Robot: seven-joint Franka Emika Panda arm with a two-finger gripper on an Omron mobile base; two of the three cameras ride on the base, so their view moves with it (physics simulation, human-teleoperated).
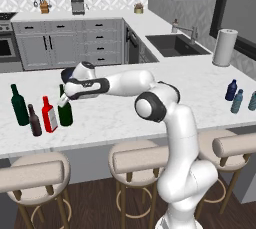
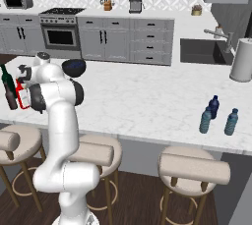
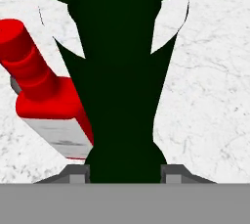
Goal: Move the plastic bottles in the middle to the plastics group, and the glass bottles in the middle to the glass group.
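At worktop's left end, my fingers (image 3: 125, 171) clamp green wine bottle (image 1: 65, 112) neck beside red bottle (image 1: 49, 115); next: release, retreat upward.

arm (image 1: 125, 83) stretched left, jaws clamped shut

left base view: from behind, looking down at the counter (image 1: 150, 108)
right base view: same counter, other side
hand view: very close, looking down the green bottle (image 3: 122, 81)
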